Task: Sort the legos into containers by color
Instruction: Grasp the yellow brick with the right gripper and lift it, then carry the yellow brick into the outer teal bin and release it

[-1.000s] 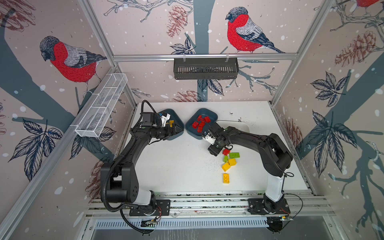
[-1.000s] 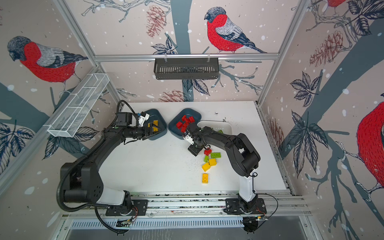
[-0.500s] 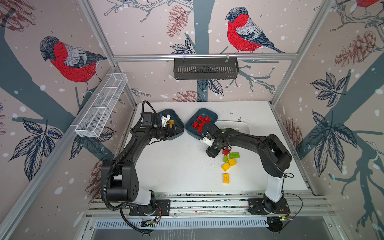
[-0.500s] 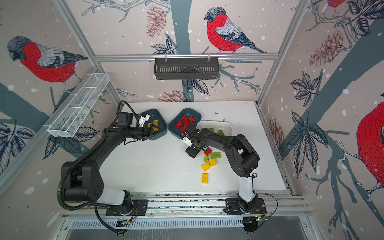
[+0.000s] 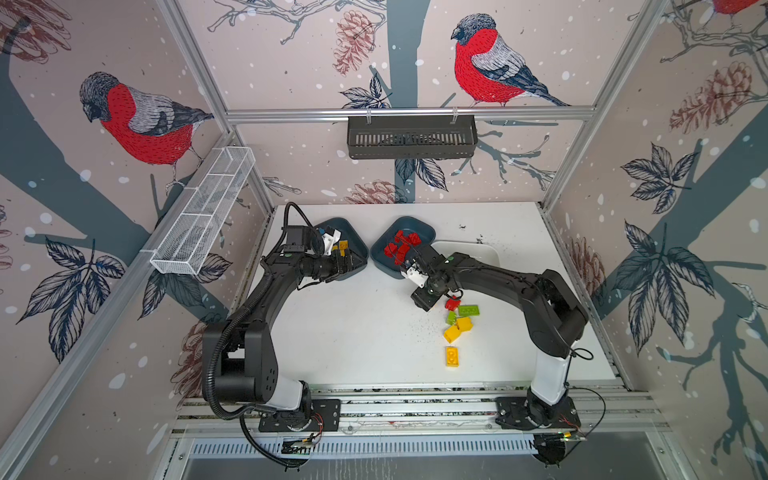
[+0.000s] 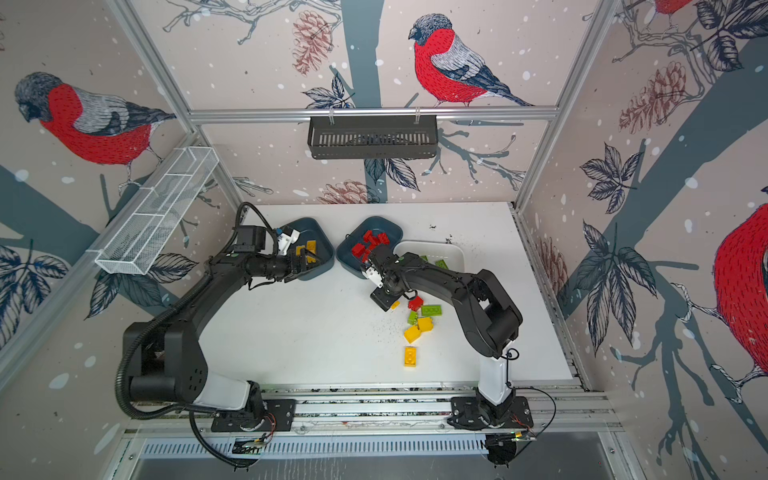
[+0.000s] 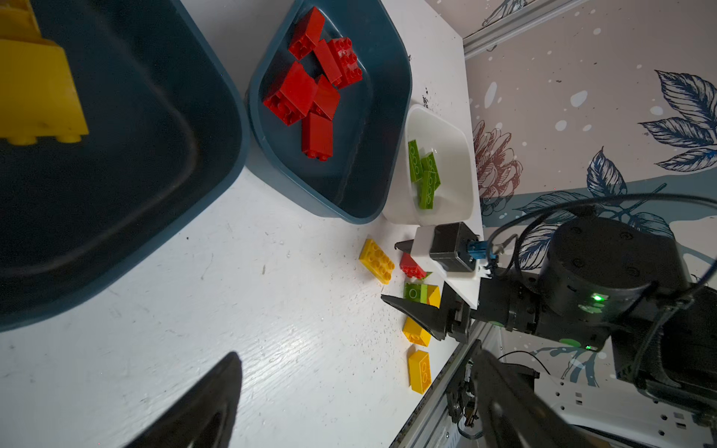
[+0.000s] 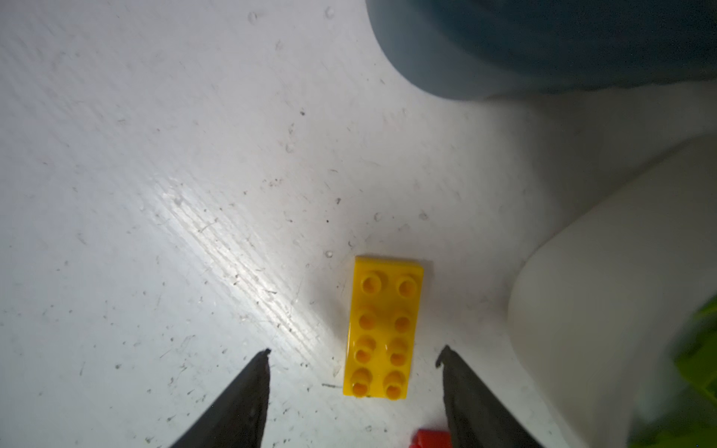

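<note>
Yellow flat brick [image 8: 382, 327] lies pointing straight away, near end between the empty, parted jaws of the right tool [image 8: 355, 351].

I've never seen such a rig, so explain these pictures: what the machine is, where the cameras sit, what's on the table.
Two black robot arms stand at a white table. Two pictures look down from overhead; two come from cameras on the arms' wrists. A blue tub holds red bricks, a second blue tub yellow bricks, a white tub green bricks. A few loose bricks lie on the table. The right gripper hovers open over a flat yellow brick. The left gripper is open near the second tub, holding nothing.
</note>
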Robot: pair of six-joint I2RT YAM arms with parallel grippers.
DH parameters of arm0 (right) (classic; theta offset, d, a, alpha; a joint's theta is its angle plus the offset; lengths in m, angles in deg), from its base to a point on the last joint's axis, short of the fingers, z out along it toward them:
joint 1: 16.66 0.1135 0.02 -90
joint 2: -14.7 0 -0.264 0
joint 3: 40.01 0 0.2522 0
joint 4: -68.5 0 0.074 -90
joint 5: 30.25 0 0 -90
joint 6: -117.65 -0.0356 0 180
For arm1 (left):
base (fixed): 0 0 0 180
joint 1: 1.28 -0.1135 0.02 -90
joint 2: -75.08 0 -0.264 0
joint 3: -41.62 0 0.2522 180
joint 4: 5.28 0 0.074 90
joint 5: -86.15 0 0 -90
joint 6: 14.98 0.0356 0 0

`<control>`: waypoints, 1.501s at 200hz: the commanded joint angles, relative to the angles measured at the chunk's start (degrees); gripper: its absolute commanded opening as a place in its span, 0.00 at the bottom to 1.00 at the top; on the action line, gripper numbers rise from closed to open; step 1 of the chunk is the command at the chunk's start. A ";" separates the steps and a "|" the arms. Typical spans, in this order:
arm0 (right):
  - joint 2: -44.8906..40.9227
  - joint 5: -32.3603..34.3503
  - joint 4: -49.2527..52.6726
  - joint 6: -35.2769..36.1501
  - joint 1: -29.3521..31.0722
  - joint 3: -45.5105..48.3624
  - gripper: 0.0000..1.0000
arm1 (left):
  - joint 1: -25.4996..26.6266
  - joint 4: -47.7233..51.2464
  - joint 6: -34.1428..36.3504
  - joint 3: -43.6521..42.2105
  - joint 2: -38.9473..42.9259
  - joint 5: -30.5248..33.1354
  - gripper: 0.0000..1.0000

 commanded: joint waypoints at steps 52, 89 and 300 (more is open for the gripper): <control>2.83 1.70 -0.23 -1.23 -1.04 1.31 0.63 | -0.11 0.84 1.47 -0.06 0.36 -0.18 0.92; 3.57 0.31 -1.81 -2.22 -0.61 1.89 0.49 | -0.06 0.79 1.41 0.24 0.04 -0.18 0.92; 17.22 -23.36 -11.36 -19.30 0.52 -37.33 0.22 | -7.66 7.27 3.02 1.70 7.04 5.25 0.92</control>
